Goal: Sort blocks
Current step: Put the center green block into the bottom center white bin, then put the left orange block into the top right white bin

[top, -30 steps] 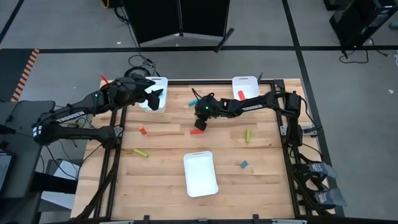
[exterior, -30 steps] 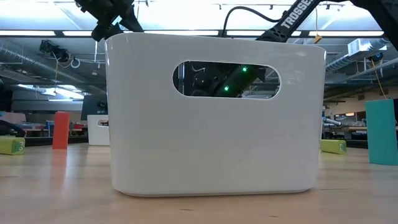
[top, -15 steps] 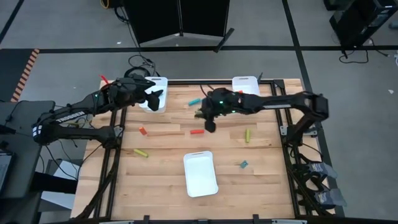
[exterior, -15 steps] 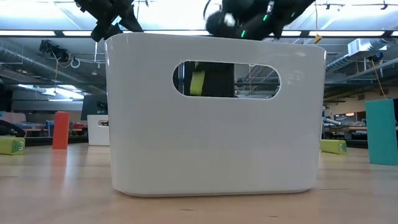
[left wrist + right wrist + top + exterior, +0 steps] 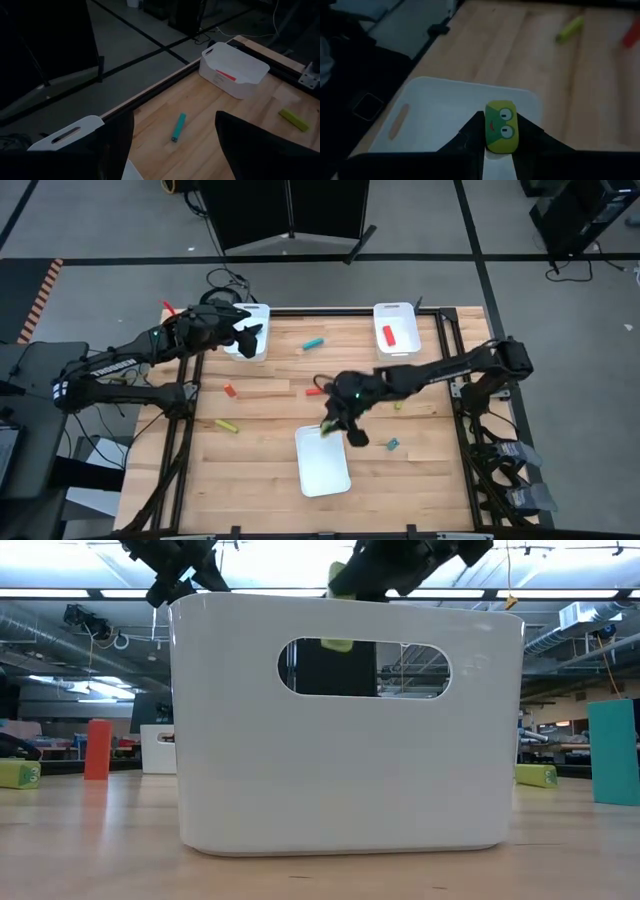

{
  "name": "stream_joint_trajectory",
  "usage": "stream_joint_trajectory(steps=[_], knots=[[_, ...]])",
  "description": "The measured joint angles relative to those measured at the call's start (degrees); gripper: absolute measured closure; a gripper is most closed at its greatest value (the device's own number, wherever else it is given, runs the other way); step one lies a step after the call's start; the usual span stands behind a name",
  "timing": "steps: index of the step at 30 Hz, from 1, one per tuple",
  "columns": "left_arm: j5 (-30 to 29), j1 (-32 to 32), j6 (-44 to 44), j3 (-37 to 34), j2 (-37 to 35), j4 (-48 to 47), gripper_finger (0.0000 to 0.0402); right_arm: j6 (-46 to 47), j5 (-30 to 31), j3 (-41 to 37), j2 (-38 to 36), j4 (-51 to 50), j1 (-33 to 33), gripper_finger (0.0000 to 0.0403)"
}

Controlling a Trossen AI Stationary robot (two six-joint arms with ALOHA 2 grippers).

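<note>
My right gripper (image 5: 335,427) hovers over the far end of the white near-middle tray (image 5: 310,475), shut on a yellow-green block (image 5: 500,120) with a frog face. In the low view that block (image 5: 338,585) shows above the tray's rim (image 5: 345,600). My left gripper (image 5: 247,337) hangs open over the far-left tray (image 5: 260,310). Loose on the wood lie a teal block (image 5: 314,342), two red blocks (image 5: 229,390) (image 5: 316,391), a yellow-green block (image 5: 227,425) and a small teal one (image 5: 392,444). A red block (image 5: 388,333) lies in the far-right tray (image 5: 395,309). My right gripper pinches the yellow-green block by its two long sides (image 5: 492,142) between the fingers (image 5: 472,135). Its frog-face end sticks out past the fingertips. The fingers come from above, slanting toward the table's near edge. The block is lifted clear, above the tray floor (image 5: 435,115).
The right arm (image 5: 430,370) stretches from the table's right side across the middle, partly covering a yellow-green block (image 5: 397,405). In the left wrist view I see the teal block (image 5: 178,126) and the far-right tray (image 5: 234,70). Bare wood lies near-left and near-right.
My right gripper has travelled from the far middle of the table toward the near edge, carrying the yellow-green block, and now hangs over the near-middle tray. The arm has swung with it. The left arm has kept still.
</note>
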Motion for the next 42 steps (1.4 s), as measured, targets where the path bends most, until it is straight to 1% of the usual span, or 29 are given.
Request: stream_joint_trajectory(steps=[5,6,7,11,13,15,17,19,22,26,30,35,42], knots=[[0.03,0.00,0.00,0.00,0.28,-0.01,0.0115,6.59,-2.94,0.00,4.54,5.63,1.98,0.0331],[0.03,0.00,-0.07,0.00,0.28,-0.04,0.0115,7.81,-3.23,0.00,5.37,6.98,2.20,0.0324],[0.04,-0.02,-0.13,0.00,0.24,-0.02,0.0115,8.87,-3.24,0.00,5.94,8.18,2.50,0.0309],[1.28,0.00,-0.20,0.00,0.24,-0.24,0.0115,10.31,-3.26,-0.02,6.85,9.44,3.43,0.0211],[1.96,-0.02,-0.20,0.00,0.24,-0.31,0.0115,10.25,-2.95,-0.02,6.35,9.37,3.52,0.0169],[2.18,-0.18,-0.17,0.00,0.24,-0.80,0.0115,9.24,-2.15,-0.02,5.35,9.29,3.57,0.0138],[2.14,-0.67,-0.13,0.00,0.24,-1.36,0.0115,7.94,-0.22,-0.02,3.74,9.31,3.52,0.0123],[2.14,-1.32,-0.12,0.00,0.21,-1.79,0.0115,5.94,2.30,-0.02,1.54,8.84,3.04,0.0120],[0.88,-2.68,-0.09,0.00,0.15,-3.04,0.0115,2.76,5.50,-0.12,-2.19,7.94,1.71,0.0127],[-0.43,-4.39,-0.30,0.00,0.13,-5.50,0.0115,0.22,9.30,-3.27,-8.45,7.94,-1.08,0.0142],[-1.62,-5.91,-3.19,0.00,0.13,-10.58,0.0115,0.27,13.57,-9.31,-15.09,7.86,-4.74,0.0155],[-2.36,-7.94,-8.41,0.00,0.16,-18.79,0.0115,3.19,19.28,-18.91,-24.23,9.76,-8.74,0.0162],[-2.04,-11.83,-15.33,-0.01,0.92,-32.18,0.0115,7.27,26.43,-32.06,-35.96,17.62,-12.21,0.0159]])
